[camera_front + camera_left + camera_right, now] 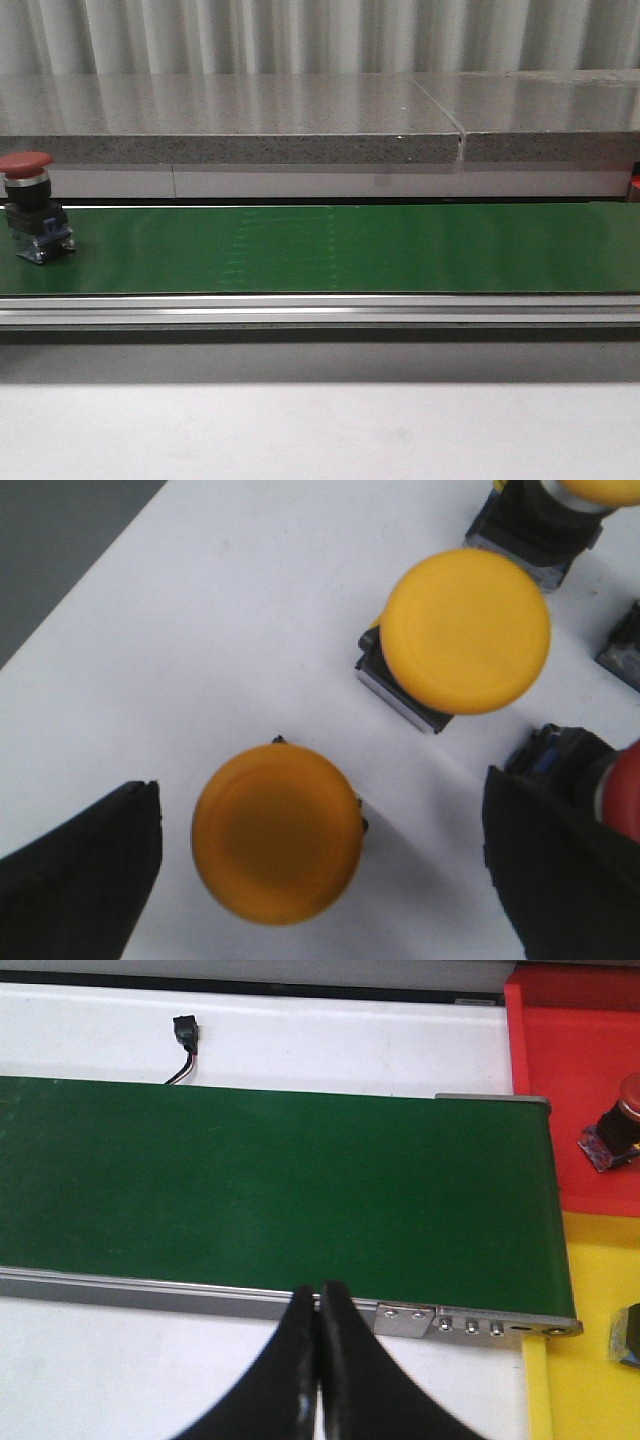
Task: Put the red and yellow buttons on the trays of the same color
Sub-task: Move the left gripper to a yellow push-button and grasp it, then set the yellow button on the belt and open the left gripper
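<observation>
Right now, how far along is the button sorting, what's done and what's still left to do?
Done: one red button already sits on the red tray. In hand: nothing is gripped; the left gripper is open around a yellow button on the white table, while the right gripper is shut and empty. Left: another red button rides the green belt, and more yellow buttons wait.

A green conveyor belt (350,248) runs across the front view from 9 to 3 o'clock, edged along its near side by an aluminium rail (320,310). Behind it, toward 12 o'clock, lies a speckled grey stone slab (230,120) with a seam at about 1 o'clock, and behind that a corrugated wall (300,35). A white tabletop (320,430) fills the 6 o'clock area. Beyond the belt in the right wrist view, a small black connector (185,1030) with its wire lies on the white surface.
</observation>
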Robot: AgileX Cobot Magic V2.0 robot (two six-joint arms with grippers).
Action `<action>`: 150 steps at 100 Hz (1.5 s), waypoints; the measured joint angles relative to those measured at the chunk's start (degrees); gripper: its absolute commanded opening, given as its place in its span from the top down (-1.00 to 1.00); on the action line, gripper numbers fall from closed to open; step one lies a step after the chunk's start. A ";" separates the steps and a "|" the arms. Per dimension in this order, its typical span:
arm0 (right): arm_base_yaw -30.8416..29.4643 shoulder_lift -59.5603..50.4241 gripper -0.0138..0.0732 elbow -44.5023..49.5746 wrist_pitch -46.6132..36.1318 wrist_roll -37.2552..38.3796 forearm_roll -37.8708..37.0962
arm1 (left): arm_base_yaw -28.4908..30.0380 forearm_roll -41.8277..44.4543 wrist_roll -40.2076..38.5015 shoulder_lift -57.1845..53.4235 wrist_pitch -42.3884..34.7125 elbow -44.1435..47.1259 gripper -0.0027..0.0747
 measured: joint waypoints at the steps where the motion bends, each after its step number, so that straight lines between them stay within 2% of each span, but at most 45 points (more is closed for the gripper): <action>1: 0.00 0.00 0.96 0.00 0.00 0.00 0.00 | 0.00 0.17 0.00 0.28 0.15 -0.13 -0.67; 28: 0.00 0.00 0.96 0.00 0.00 0.00 0.00 | 0.00 0.91 0.00 4.18 0.47 -2.10 -0.66; 36: 0.00 0.00 0.96 0.00 0.00 0.00 0.00 | 0.00 1.33 0.00 4.18 0.47 -2.13 -0.58; 48: 0.00 0.00 0.96 0.00 0.00 0.00 0.00 | 0.00 1.51 0.00 4.18 0.47 -2.13 -0.26; 74: 0.00 0.00 0.96 0.00 0.00 0.00 0.00 | 0.00 1.72 0.00 4.18 1.04 -2.23 0.64; 91: 0.00 0.00 0.96 0.00 0.00 0.00 0.00 | 0.00 1.72 0.00 3.32 3.67 -2.23 0.98; 123: 0.00 0.00 0.96 0.00 0.00 0.00 0.00 | -0.26 0.19 0.00 -8.86 6.85 -2.23 0.98; 137: 0.00 0.00 0.96 0.00 0.00 0.00 0.00 | -3.69 -0.19 0.10 -15.77 7.58 -2.23 0.98; 150: 0.00 0.00 0.96 0.00 0.00 0.00 0.00 | -9.32 -0.54 0.87 -20.30 8.11 -2.23 0.98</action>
